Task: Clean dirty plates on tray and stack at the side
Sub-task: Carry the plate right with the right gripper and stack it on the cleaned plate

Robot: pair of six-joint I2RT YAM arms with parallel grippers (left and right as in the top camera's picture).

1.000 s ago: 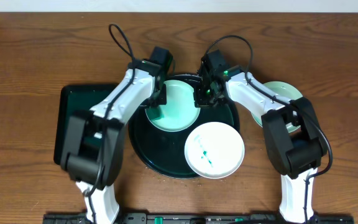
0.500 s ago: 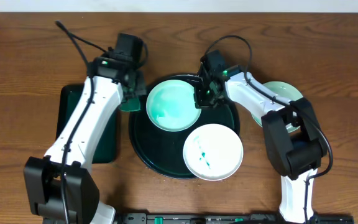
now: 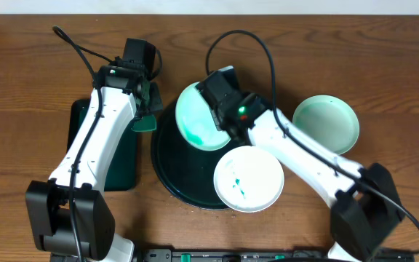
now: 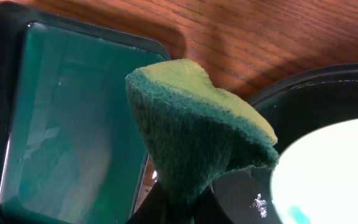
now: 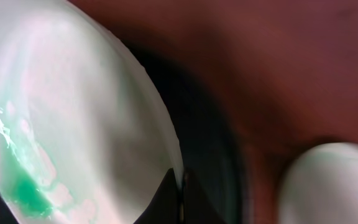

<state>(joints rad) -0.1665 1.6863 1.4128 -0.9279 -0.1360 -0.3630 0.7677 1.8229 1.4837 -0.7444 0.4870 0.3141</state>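
Observation:
The round dark tray point(image 3: 179, 171) lies mid-table. My right gripper point(image 3: 220, 116) is shut on the rim of a pale-mint plate point(image 3: 196, 116) with green smears, holding it tilted over the tray's far side. In the right wrist view the fingers point(image 5: 180, 194) pinch that plate's edge point(image 5: 73, 112). A white plate point(image 3: 249, 177) with green marks rests on the tray's near right. A mint plate point(image 3: 326, 124) sits on the table at the right. My left gripper point(image 3: 146, 110) is shut on a green sponge point(image 3: 144, 121), also the sponge point(image 4: 194, 124), left of the tray.
A rectangular dark green tray point(image 3: 121, 164) lies at the left under the left arm; its basin point(image 4: 73, 124) fills the left part of the left wrist view. Both arms' cables arch over the far part of the wooden table.
The left arm has pulled the sponge off the plate and away to the left. The right arm has risen and tipped the smeared plate up by its rim.

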